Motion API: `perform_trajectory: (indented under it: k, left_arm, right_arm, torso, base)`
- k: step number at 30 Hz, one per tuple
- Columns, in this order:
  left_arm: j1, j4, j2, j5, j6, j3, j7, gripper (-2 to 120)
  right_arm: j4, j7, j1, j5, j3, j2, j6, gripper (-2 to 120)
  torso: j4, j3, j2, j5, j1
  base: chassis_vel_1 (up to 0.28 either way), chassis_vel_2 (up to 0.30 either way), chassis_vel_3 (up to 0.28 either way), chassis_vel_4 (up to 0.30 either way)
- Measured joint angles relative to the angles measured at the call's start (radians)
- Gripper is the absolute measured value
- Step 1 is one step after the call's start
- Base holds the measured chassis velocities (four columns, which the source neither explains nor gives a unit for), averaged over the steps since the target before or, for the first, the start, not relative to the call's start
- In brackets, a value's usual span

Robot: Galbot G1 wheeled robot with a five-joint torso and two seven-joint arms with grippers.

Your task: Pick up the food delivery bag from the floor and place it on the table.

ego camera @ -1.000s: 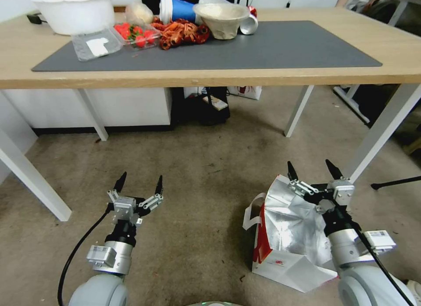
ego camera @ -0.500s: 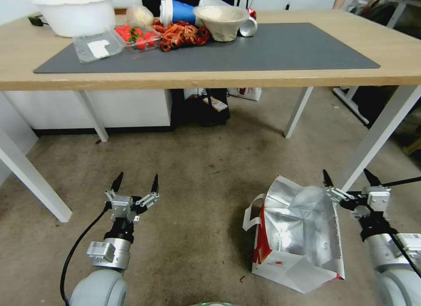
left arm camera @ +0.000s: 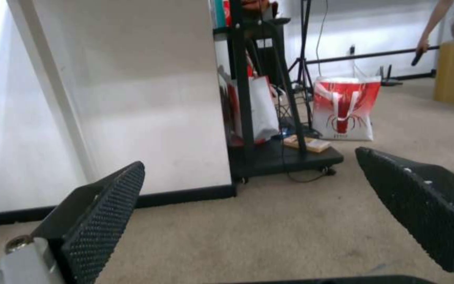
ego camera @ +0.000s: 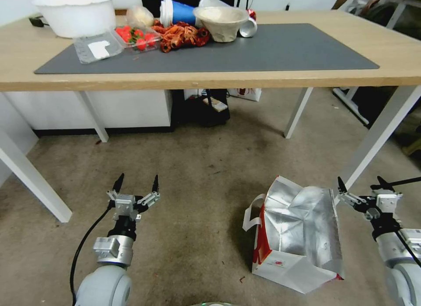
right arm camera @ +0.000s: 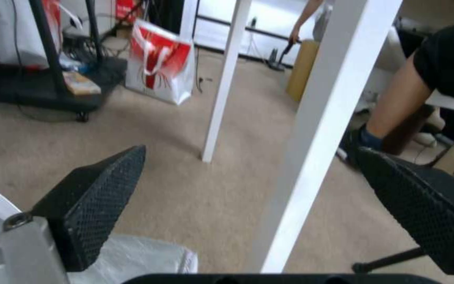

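Observation:
The food delivery bag [ego camera: 298,236] sits on the floor [ego camera: 197,183] at the lower right, white with a red side, its silver foil lining crumpled open at the top and a white strap hanging on its left. My right gripper [ego camera: 360,184] hovers open just to the right of the bag's top edge, close to a white table leg [ego camera: 372,139]; a corner of the bag [right arm camera: 143,258] shows under its fingers [right arm camera: 95,201]. Over bare carpet well left of the bag, my left gripper [ego camera: 137,181] is open and holds nothing. The table [ego camera: 219,81] with its dark grey mat [ego camera: 272,47] stands ahead.
At the mat's back left sit a white bowl [ego camera: 74,12], strawberries in a clear box [ego camera: 136,36], a blue cup [ego camera: 175,10] and a paper bowl [ego camera: 221,19]. Under the table stand a black cart [left arm camera: 269,157] and another red-and-white bag [left arm camera: 345,108]. White legs flank the carpet.
My right gripper has swung to the right, from over the bag's open top to beside its right edge. The left gripper has hardly moved.

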Motion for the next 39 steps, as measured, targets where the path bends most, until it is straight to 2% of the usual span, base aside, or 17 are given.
perform_trajectory:
  k: [13, 26, 32, 35, 36, 38, 39]
  left_arm:
    - [0.003, 0.014, 0.003, 0.001, -0.001, 0.003, 0.002, 100]
    - [0.019, 0.005, -0.001, 0.015, -0.013, 0.007, 0.005, 100]
    - [0.028, -0.001, -0.003, 0.018, -0.020, 0.007, 0.003, 100]
    - [0.032, -0.004, -0.003, 0.019, -0.024, 0.005, 0.002, 100]
    - [0.032, -0.004, -0.003, 0.019, -0.024, 0.005, 0.002, 100]
    - [0.033, -0.006, -0.002, 0.019, -0.025, 0.004, 0.002, 100]
    - [0.033, -0.006, -0.002, 0.019, -0.025, 0.004, 0.002, 100]
  right_arm:
    - [-0.166, -0.017, 0.069, -0.016, -0.063, -0.017, -0.061, 100]
    - [-0.198, -0.020, 0.089, 0.052, -0.113, -0.018, -0.112, 99]
    - [-0.201, -0.002, 0.096, 0.072, -0.128, -0.018, -0.141, 84]
    - [-0.209, 0.000, 0.098, 0.079, -0.131, -0.018, -0.143, 69]
    - [-0.209, 0.000, 0.098, 0.079, -0.131, -0.018, -0.143, 69]
    - [-0.211, 0.001, 0.096, 0.085, -0.133, -0.018, -0.143, 57]
    - [-0.211, 0.001, 0.096, 0.085, -0.133, -0.018, -0.143, 57]
  torso:
    - [0.0001, 0.000, 0.001, 0.0000, 0.000]
    - [0.0000, 0.000, 0.002, 0.0000, 0.000]
    - [0.0000, 0.000, 0.002, -0.0001, 0.000]
    - [0.0000, 0.000, 0.002, -0.0001, 0.000]
    - [0.0000, 0.000, 0.002, -0.0001, 0.000]
    - [0.0000, 0.000, 0.002, -0.0001, 0.000]
    - [0.0000, 0.000, 0.002, -0.0001, 0.000]
  base:
    - [0.000, 0.000, 0.000, 0.000]
    - [0.000, 0.000, 0.000, 0.000]
    - [0.000, 0.000, 0.000, 0.000]
    - [0.000, 0.000, 0.000, 0.000]
    - [0.000, 0.000, 0.000, 0.000]
    - [0.000, 0.000, 0.000, 0.000]
    - [0.000, 0.000, 0.000, 0.000]
